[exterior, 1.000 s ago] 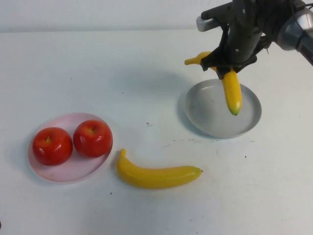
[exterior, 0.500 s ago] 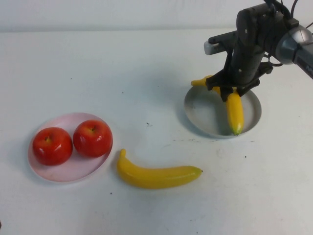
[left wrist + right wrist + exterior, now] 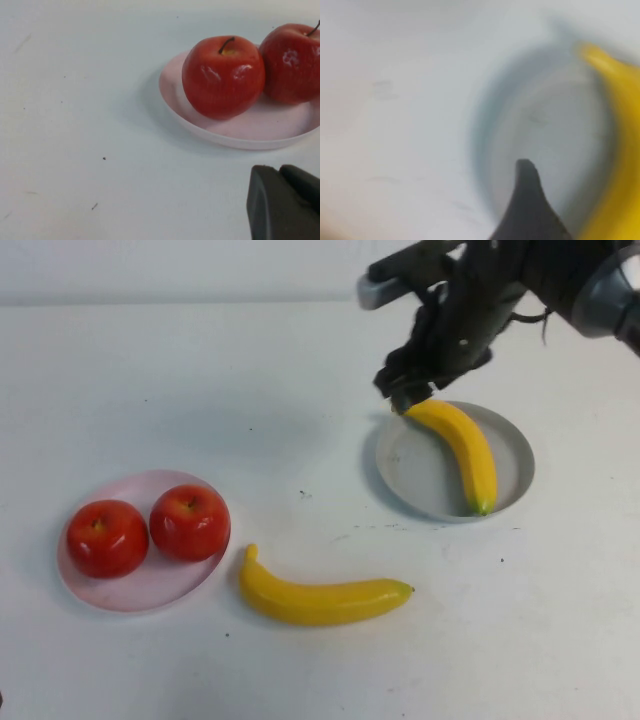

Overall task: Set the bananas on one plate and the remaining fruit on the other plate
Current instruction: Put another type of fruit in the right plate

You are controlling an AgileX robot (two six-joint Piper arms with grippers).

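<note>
We work over a plain white table (image 3: 200, 370), marked here and there with small dark specks, that runs back to a pale far edge.

Toward the far right part of the table sits the grey plate (image 3: 421, 476). One banana (image 3: 465, 448) lies in it, its upper end up against the plate's far left rim and its greenish tip pointing at the near rim. Our right gripper (image 3: 405, 392) moves well above the plate, clear of the banana. Its fingers are spread and do not touch the fruit. The right wrist view shows one dark finger (image 3: 530, 207) above the plate's grey floor with the banana beside it, apart from the finger, though that view is smeared.

The second banana (image 3: 322, 598) lies bare on the table close to the near edge, about midway across, between the two plates and touching neither.

Toward the near left corner sits the pink plate (image 3: 150, 588), with the two apples (image 3: 148, 530) side by side in it, touching or very nearly so.

Our left gripper (image 3: 284, 205) shows only in its own wrist view as a dark block over the bare table, just beside the pink plate and clear of it; it holds nothing we can see, and its fingers are shut.
</note>
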